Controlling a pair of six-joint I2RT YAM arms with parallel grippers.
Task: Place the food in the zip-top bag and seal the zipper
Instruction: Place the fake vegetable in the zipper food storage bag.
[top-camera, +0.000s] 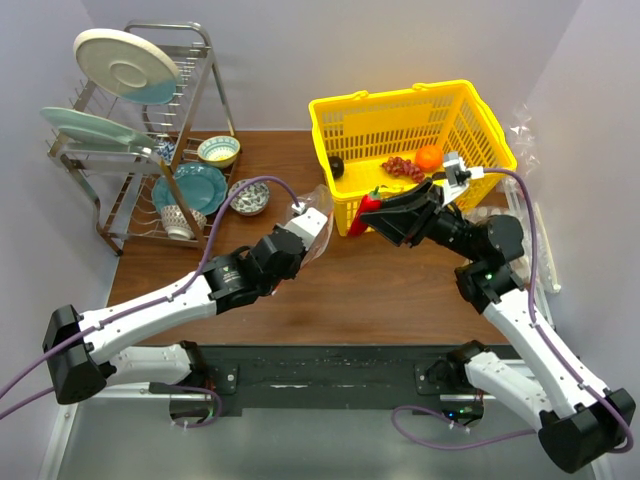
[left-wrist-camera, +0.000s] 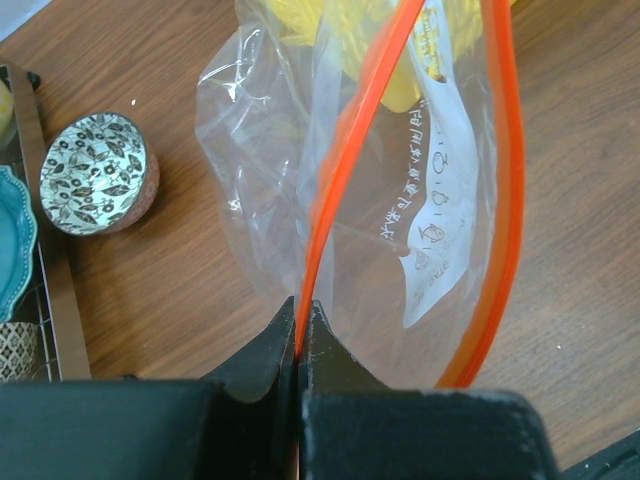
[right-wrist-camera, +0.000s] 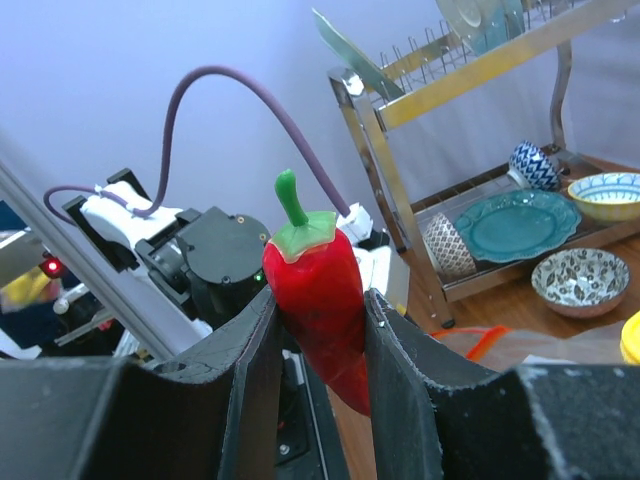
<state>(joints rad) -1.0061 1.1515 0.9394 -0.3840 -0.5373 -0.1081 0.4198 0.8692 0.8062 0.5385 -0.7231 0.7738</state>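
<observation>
My left gripper (left-wrist-camera: 300, 325) is shut on the red-orange zipper (left-wrist-camera: 350, 150) of the clear zip-top bag (left-wrist-camera: 270, 180) and holds the mouth open; its white label (left-wrist-camera: 440, 200) faces up. In the top view this gripper (top-camera: 312, 225) and the bag (top-camera: 320, 198) are just left of the yellow basket (top-camera: 480, 110). My right gripper (right-wrist-camera: 320, 300) is shut on a red toy chili pepper (right-wrist-camera: 315, 270) with a green stem, held near the bag (top-camera: 367, 212). The orange (top-camera: 428, 157), the grapes (top-camera: 402, 167) and the dark round fruit (top-camera: 336, 167) lie in the basket. No long green vegetable shows.
A metal dish rack (top-camera: 130, 170) with plates and bowls stands at the back left. A floral bowl (top-camera: 248, 197) sits on the table beside it, also in the left wrist view (left-wrist-camera: 100, 175). Crinkled clear packaging (top-camera: 522, 125) lies right of the basket.
</observation>
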